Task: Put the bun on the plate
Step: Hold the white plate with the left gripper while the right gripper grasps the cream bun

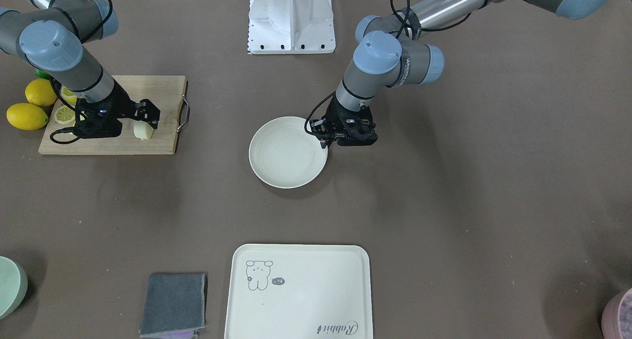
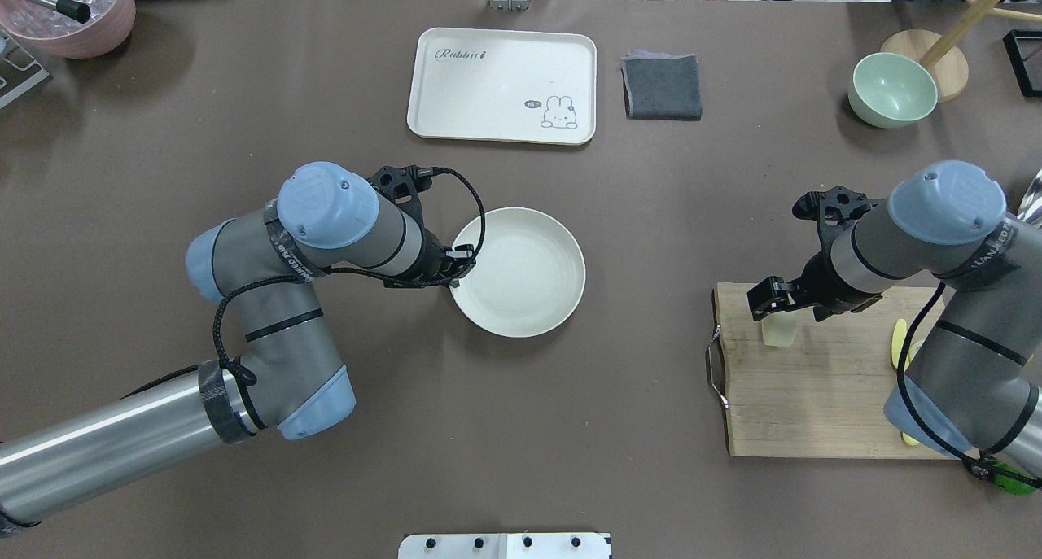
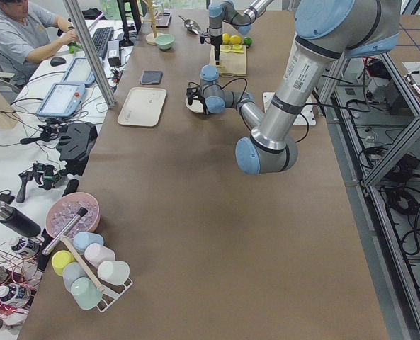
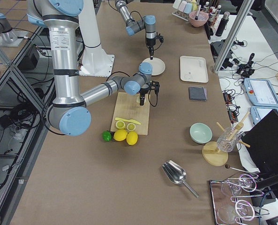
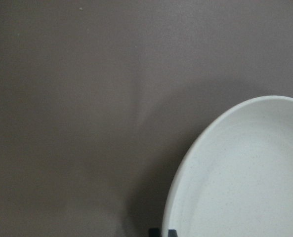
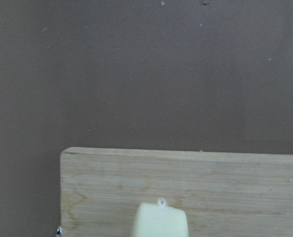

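Note:
The bun [image 1: 142,130] [image 2: 779,329], a small pale cream roll, stands at the inner end of the wooden cutting board [image 1: 108,144]. My right gripper [image 1: 144,123] [image 2: 773,308] comes down over the bun from above, its fingers wide open. The right wrist view shows only the bun's top [image 6: 159,220] at the bottom edge. The round off-white plate [image 1: 286,154] [image 2: 521,274] [image 5: 245,182] lies mid-table with nothing on it. My left gripper [image 1: 326,142] [image 2: 456,281] [image 5: 163,232] pinches the plate's rim, its dark tips close together.
Two whole lemons [image 1: 27,116] and lemon slices [image 1: 64,114] lie at the board's outer end. A cream tray [image 1: 296,289], a grey cloth [image 1: 174,303], a green bowl [image 2: 891,89] and a pink bowl [image 2: 73,14] sit along the far side. The white robot base [image 1: 291,18] is central.

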Controlling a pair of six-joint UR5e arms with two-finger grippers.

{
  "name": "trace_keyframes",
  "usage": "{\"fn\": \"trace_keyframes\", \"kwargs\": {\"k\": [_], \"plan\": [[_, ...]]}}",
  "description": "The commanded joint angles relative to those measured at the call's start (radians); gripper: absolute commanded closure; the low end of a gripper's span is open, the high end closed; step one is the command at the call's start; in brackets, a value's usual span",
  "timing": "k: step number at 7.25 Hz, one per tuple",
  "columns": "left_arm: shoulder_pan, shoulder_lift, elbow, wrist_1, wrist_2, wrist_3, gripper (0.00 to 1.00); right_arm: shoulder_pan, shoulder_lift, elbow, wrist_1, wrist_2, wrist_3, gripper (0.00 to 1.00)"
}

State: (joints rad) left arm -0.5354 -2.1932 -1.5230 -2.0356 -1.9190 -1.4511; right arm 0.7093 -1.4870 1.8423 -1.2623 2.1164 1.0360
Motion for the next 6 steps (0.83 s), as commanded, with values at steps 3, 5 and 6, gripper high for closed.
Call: {"fn": "trace_keyframes", "kwargs": {"k": [3,5,6], "plan": [[0.0,0.0,0.0,-0.002,0.002,0.002,0.18,-0.01,0.008,-0.006,0.0,-0.001,0.021,0.56],[-0.001,-0.002,-0.015,-0.002,0.002,0.0,0.15,-0.01,0.008,-0.005,0.0,0.005,0.019,0.75],[-0.001,0.003,-0.022,-0.002,0.002,0.0,0.15,-0.01,0.01,0.003,0.001,0.008,0.019,0.75]]}}
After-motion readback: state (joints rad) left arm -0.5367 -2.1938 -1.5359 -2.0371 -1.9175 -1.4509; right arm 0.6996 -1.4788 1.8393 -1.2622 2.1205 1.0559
